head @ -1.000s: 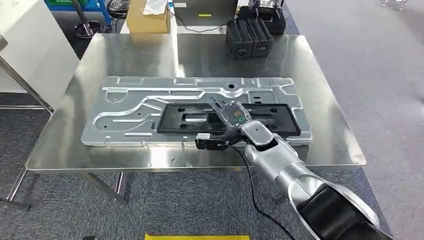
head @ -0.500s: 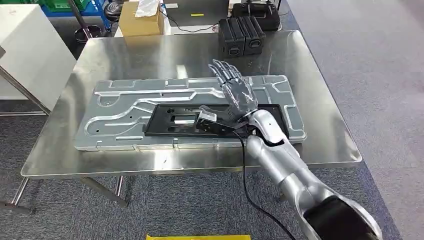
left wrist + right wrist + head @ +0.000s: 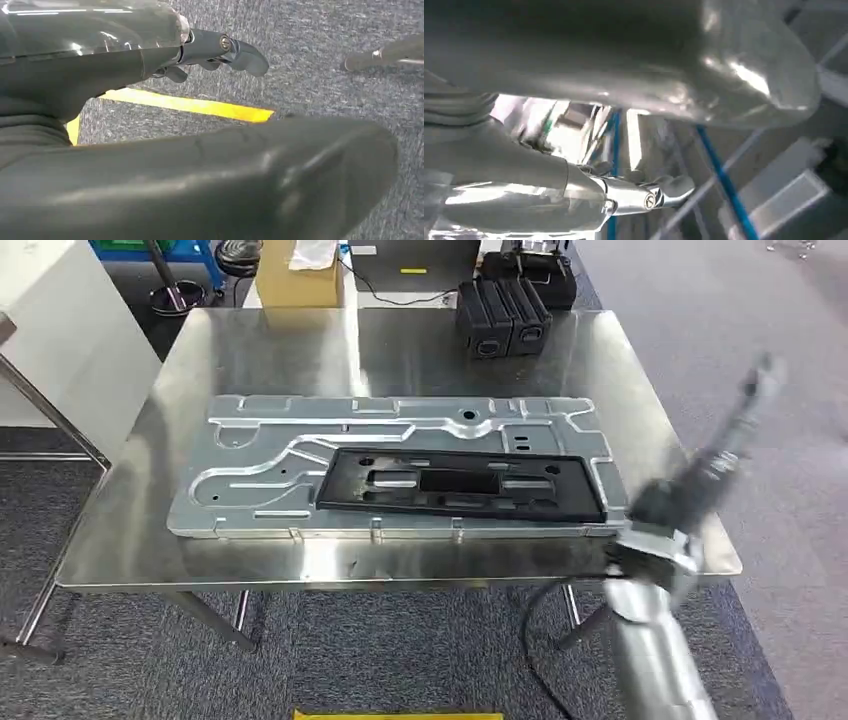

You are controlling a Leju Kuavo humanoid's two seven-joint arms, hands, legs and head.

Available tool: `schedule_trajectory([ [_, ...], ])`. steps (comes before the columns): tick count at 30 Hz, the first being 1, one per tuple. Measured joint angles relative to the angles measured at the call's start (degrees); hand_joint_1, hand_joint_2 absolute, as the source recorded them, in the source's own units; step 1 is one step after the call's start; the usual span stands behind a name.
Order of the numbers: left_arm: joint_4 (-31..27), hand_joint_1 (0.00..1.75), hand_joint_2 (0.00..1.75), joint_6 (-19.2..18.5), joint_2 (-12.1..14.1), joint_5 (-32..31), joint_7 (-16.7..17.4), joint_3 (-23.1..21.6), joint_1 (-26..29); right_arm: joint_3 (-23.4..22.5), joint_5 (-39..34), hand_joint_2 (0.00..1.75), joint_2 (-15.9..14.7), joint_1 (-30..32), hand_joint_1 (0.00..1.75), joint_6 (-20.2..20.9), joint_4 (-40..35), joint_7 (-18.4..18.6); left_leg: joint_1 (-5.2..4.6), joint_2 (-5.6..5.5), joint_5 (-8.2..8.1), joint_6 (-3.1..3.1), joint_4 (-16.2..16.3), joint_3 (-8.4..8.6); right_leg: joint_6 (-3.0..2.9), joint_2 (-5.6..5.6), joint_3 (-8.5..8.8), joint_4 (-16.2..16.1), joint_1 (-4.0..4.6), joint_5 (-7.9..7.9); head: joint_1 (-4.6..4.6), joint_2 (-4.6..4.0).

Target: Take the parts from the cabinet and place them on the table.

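Judging progress, I see the black part (image 3: 462, 483) resting on the metal panel (image 3: 300, 455) mid-frame on the table (image 3: 400, 350); right hand (image 3: 735, 430) lifted, blurred, apparently empty; left hand (image 3: 220, 50) holds nothing.

Right wrist view, motion-blurred. The right hand (image 3: 574, 165) held nothing; its thick grey thumb (image 3: 639, 60) spanned the frame, and the silver fingers (image 3: 659, 192) extended with open space around their tips. Beyond the fingers ran blue bars (image 3: 724, 185) and pale frame members (image 3: 774, 200), all blurred; a bright patch (image 3: 569, 125) lay behind the hand.
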Motion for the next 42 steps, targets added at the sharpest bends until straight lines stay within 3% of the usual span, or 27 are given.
schedule_trajectory([
  [1, 0.0, 0.00, 0.00, 0.0, 0.0, 0.0, 0.1, 0.0, 0.1, -2.9, 0.1, 0.00, -0.2, 2.5, 0.00, -0.1, -1.6, -0.9, -0.01, -0.02, 0.00, 0.00, 0.0, -0.09, 0.05, 0.00, -1.06, 2.4, 0.00, -0.59, -0.02, 0.00],
  [2, 0.0, 0.00, 0.00, 0.0, 0.0, 0.0, 0.3, 0.1, 0.2, -5.9, -0.2, 0.00, -0.3, 4.8, 0.00, -0.1, -3.0, -1.4, -0.03, -0.02, 0.01, 0.00, 0.0, -0.12, 0.04, -0.01, -0.59, 1.8, 0.00, 0.30, -0.02, 0.00],
  [3, 0.0, 0.00, 0.00, 0.0, 0.0, 0.0, 0.3, 0.1, 0.3, -8.2, -0.4, 0.00, -0.5, 6.5, 0.00, -0.1, -4.0, -1.6, -0.03, -0.03, 0.01, 0.00, 0.0, -0.13, -0.07, -0.01, 1.06, -1.0, 0.00, 2.07, -0.02, 0.00],
  [5, 0.0, 0.00, 0.00, -0.1, 0.0, 0.0, 0.5, 0.2, 0.3, -13.8, 0.4, 0.00, -0.8, 9.4, 0.00, -0.1, -5.9, -2.0, -0.14, -0.02, 0.07, -0.09, 0.0, -0.08, -0.67, -0.04, 6.91, -11.1, 0.11, 6.40, -0.02, 0.00],
  [6, 0.0, 0.00, 0.00, -0.2, -0.1, 0.0, 0.5, 0.3, 0.3, -16.2, 1.0, 0.00, -0.9, 10.8, 0.00, -0.1, -6.5, -2.2, -0.15, -0.01, 0.15, -0.23, 0.1, -0.07, -1.09, -0.10, 8.97, -15.1, 0.23, 6.65, -0.02, 0.00],
  [9, 0.0, 0.00, 0.00, -0.2, -0.3, 0.0, 0.6, 1.2, 0.4, -22.6, 3.2, 0.00, -0.9, 15.6, 0.00, -0.1, -6.6, -0.9, -0.39, -0.06, 0.38, -1.02, 0.1, -0.12, -1.22, -0.03, 8.74, -15.1, 0.68, 7.44, -0.09, 0.00],
  [11, 0.0, 0.00, 0.00, -0.2, -0.3, 0.0, 0.7, 1.6, 0.4, -25.6, 6.5, 0.00, -0.9, 17.1, 0.00, -0.1, -4.7, 0.0, -0.65, 0.03, 0.30, -1.75, 0.1, -0.36, -1.95, -0.11, 8.37, -15.7, 0.06, 8.30, -0.07, 0.00],
  [13, 0.0, 0.00, 0.00, -0.2, -0.5, 0.0, 0.9, 2.2, 0.4, -29.2, 9.1, 0.00, -0.9, 17.8, 0.00, -0.1, -0.5, 0.3, -0.38, 0.09, -4.37, -2.09, 4.1, -1.85, -2.71, -0.28, 7.61, -15.9, -0.04, 9.09, -0.35, 0.00],
  [15, 0.0, 0.00, 0.00, -0.2, -0.6, 0.0, 0.9, 2.7, 0.4, -33.7, 10.3, 0.00, -0.9, 18.8, 0.00, 0.0, 6.3, -0.3, -0.28, 0.10, -10.21, -2.32, 12.8, -4.40, -2.82, -0.62, 6.54, -15.8, 0.03, 9.81, -0.44, 0.00],
  [16, 0.0, 0.00, 0.00, -0.2, -0.8, 0.0, 0.9, 2.9, 0.5, -35.7, 11.4, 0.00, -0.9, 19.1, 0.00, 0.0, 9.9, -0.2, -0.28, 0.10, -11.77, -2.43, 16.0, -4.93, -2.76, -0.74, 5.87, -15.7, 0.05, 10.24, -0.46, 0.00],
  [17, 0.0, 0.00, 0.00, -0.2, -1.0, 0.0, 0.9, 3.0, 0.6, -38.1, 12.9, 0.00, -0.9, 19.1, 0.00, 0.0, 14.6, -0.5, -0.26, 0.11, -11.83, -2.47, 16.4, -4.21, -2.64, -0.72, 5.27, -15.6, 0.04, 10.66, -0.46, 0.00],
  [18, 0.0, 0.00, 0.00, -0.2, -1.1, 0.0, 0.8, 3.2, 0.7, -40.8, 14.7, 0.00, -0.9, 19.2, 0.00, 0.0, 19.5, -1.6, -0.23, 0.11, -10.73, -2.45, 14.2, -2.08, -2.47, -0.74, 4.67, -15.4, -0.01, 11.00, -0.46, 0.00],
  [20, 0.0, 0.00, 0.00, -0.2, -1.4, 0.0, 0.8, 3.6, 0.8, -47.7, 20.5, 0.00, -1.0, 19.0, 0.00, -0.1, 29.4, -2.9, -0.21, 0.07, -7.20, -2.27, 3.8, 5.21, -1.90, -0.76, 3.63, -15.0, -0.12, 11.60, -0.44, 0.00],
  [21, 0.0, 0.00, 0.00, -0.2, -1.5, 0.0, 0.8, 3.8, 0.7, -51.8, 23.9, 0.00, -1.1, 18.8, 0.00, -0.1, 34.2, -2.4, -0.19, -0.11, -7.40, -2.05, -1.2, 8.42, -1.56, -0.95, 3.34, -14.6, -0.13, 11.95, -0.44, 0.00],
  [22, 0.0, 0.00, 0.00, -0.2, -1.6, 0.0, 0.8, 4.0, 0.6, -54.8, 27.6, 0.00, -1.2, 18.8, 0.00, -0.1, 37.6, -0.4, -0.78, -0.15, -7.02, -1.78, -1.4, 8.00, -1.21, -1.05, 3.27, -14.5, 0.18, 12.16, -0.39, 0.00],
  [26, 0.0, 0.00, 0.00, -0.2, -1.7, 0.0, 0.9, 4.3, 1.1, -65.2, 42.1, 0.00, -1.2, 18.0, 0.00, -0.1, 51.4, 13.4, -0.85, 0.07, -4.86, -0.20, -1.8, 7.32, 0.26, -0.69, 3.28, -15.4, -0.27, 14.19, -0.11, 0.00],
  [27, 0.0, 0.00, 0.00, -0.3, -1.7, 0.0, 1.0, 4.3, 0.9, -66.8, 43.9, 0.00, -1.1, 17.9, 0.00, 0.1, 54.2, 16.5, -0.65, 0.46, -4.12, 0.15, -1.9, 6.71, 0.50, -0.49, 2.83, -14.7, -0.52, 12.33, -0.15, 0.00],
  [28, 0.0, 0.00, 0.00, -0.6, -1.7, 0.0, 1.0, 4.3, 0.9, -68.2, 46.5, 0.00, -1.0, 17.8, 0.00, 1.2, 57.5, 20.9, -0.63, 0.52, -3.50, 0.63, -1.9, 5.92, 0.77, -0.40, 2.02, -12.5, -0.51, 8.66, 0.02, 0.00],
  [30, 0.0, 0.00, 0.00, -1.0, -1.7, 0.0, 1.0, 4.3, 1.0, -69.6, 51.1, 0.00, -1.0, 17.2, 0.00, 4.5, 63.2, 29.1, -0.66, 0.83, -2.34, 0.83, -1.9, 4.37, 1.20, -0.25, 0.14, -4.3, -0.52, 1.62, 0.11, 0.00],
  [31, 0.0, 0.00, 0.00, -1.0, -1.8, 0.0, 1.0, 4.3, 1.0, -69.7, 53.1, 0.00, -0.8, 17.1, 0.00, 7.4, 65.6, 31.8, -0.70, 0.91, -1.66, 0.75, -1.8, 3.47, 1.35, -0.25, -0.51, -0.1, -0.53, -0.19, 0.09, -0.02],
  [32, 0.0, 0.00, 0.00, -1.1, -1.8, 0.0, 1.1, 4.3, 1.0, -69.7, 55.4, 0.00, -0.6, 16.9, 0.00, 13.0, 68.3, 35.3, -0.70, 0.97, -1.05, 0.65, -1.8, 2.74, 1.42, -0.25, -0.28, 1.9, -0.57, 0.06, 0.09, 0.00],
  [34, 0.0, 0.00, 0.00, -1.2, -1.9, 0.0, 1.3, 4.3, 1.0, -69.7, 58.1, 0.00, -0.2, 16.4, 0.00, 22.9, 71.6, 39.9, -0.70, 1.09, 0.04, 0.30, -1.5, 1.04, 1.36, -0.26, 3.53, -0.6, -0.76, 4.03, 0.09, 0.00],
  [36, 0.0, 0.00, 0.00, -1.5, -2.1, 0.0, 1.7, 4.2, 0.9, -69.6, 60.1, 0.00, 0.3, 16.0, 0.00, 31.0, 74.1, 41.7, -0.67, 1.07, 0.90, -0.22, -1.0, -0.22, 1.10, -0.25, 11.23, -10.1, -0.96, 5.79, 0.09, 0.00],
  [37, 0.0, 0.00, 0.00, -1.6, -2.2, 0.0, 1.9, 4.2, 0.8, -69.5, 60.7, 0.00, 0.7, 15.6, 0.00, 33.1, 75.0, 42.0, -0.92, 1.02, 1.22, -0.62, -0.7, -0.68, 0.81, -0.13, 14.80, -15.4, -0.67, 3.55, 0.11, 0.00],
  [38, 0.0, 0.00, 0.00, -1.7, -2.3, 0.0, 2.0, 4.2, 0.8, -69.3, 61.3, 0.00, 0.9, 15.2, 0.00, 34.9, 75.7, 42.0, -0.92, 1.08, 1.62, -1.08, -0.6, -0.78, 0.17, 0.04, 15.42, -17.3, -0.45, 2.97, -0.02, 0.00],
  [41, 0.0, 0.00, 0.00, -1.8, -2.5, 0.0, 2.3, 4.2, 0.8, -68.1, 61.8, 0.00, 1.5, 15.0, 0.00, 36.5, 77.5, 40.8, -0.91, 1.12, 3.27, -2.22, -1.2, -0.91, -1.11, -0.15, 14.38, -17.1, -0.32, 4.19, 0.17, 0.00],
  [42, 0.0, 0.00, 0.00, -1.8, -2.6, 0.0, 2.3, 4.1, 0.8, -67.4, 61.9, 0.00, 1.7, 14.8, 0.00, 36.2, 77.9, 40.1, -0.58, 0.94, 2.42, -2.51, -0.5, -1.45, -1.76, -0.49, 13.63, -17.4, -0.57, 5.07, 0.11, 0.00],
])
